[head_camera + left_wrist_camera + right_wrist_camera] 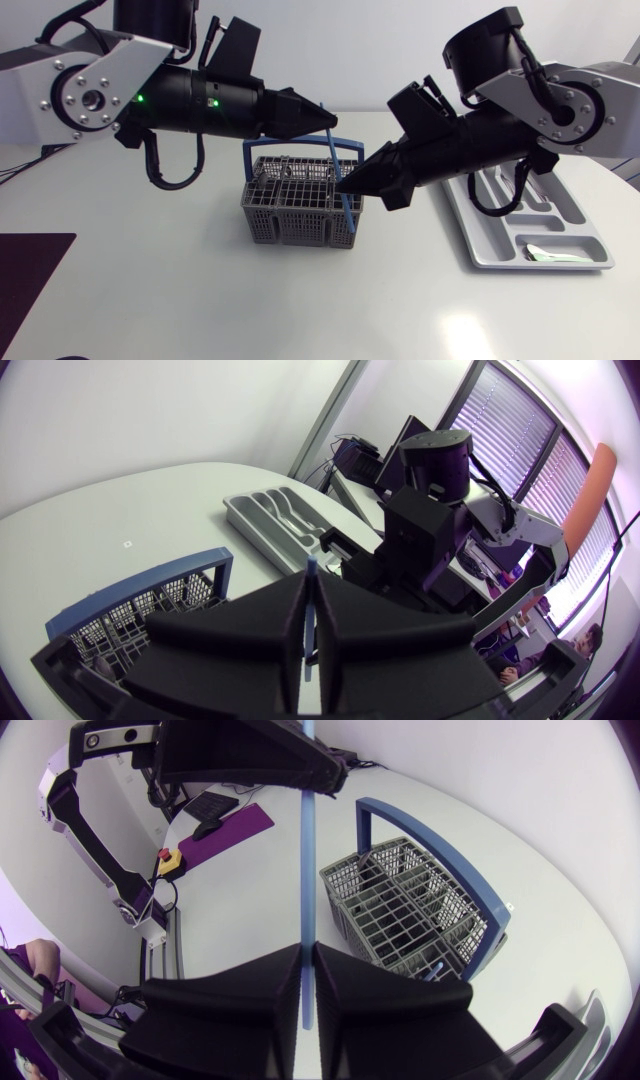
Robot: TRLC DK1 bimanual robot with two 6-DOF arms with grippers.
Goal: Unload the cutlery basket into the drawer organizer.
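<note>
**Figure: Slim blue utensil held by both grippers in front of the basket**

The left gripper (330, 122) had its wedge fingers drawn almost together, a slim blue utensil (336, 155) pinched between them. The right gripper (345, 185) was likewise nearly closed on the same utensil, lower along its shaft. In the right wrist view the shaft (306, 850) ran straight ahead from between the right gripper's (307, 955) fingers to the left gripper's tip. What kind of cutlery it was could not be told. From overhead, its lower end could be told apart from the basket's blue handle.

The cutlery basket (300, 205) stood lower down, beyond both tips. The drawer organizer (485, 215) lay beyond the right arm, well apart from the basket, with a pale item in one end compartment.

The step appeared to be a hand-over. Done well, only one gripper should release, and only once the other's grip was secure, opening without dragging the shaft sideways. The carrying arm should then lift clear of the handle. It should hold the utensil along a long compartment and lower it nearly flat before letting go.
</note>
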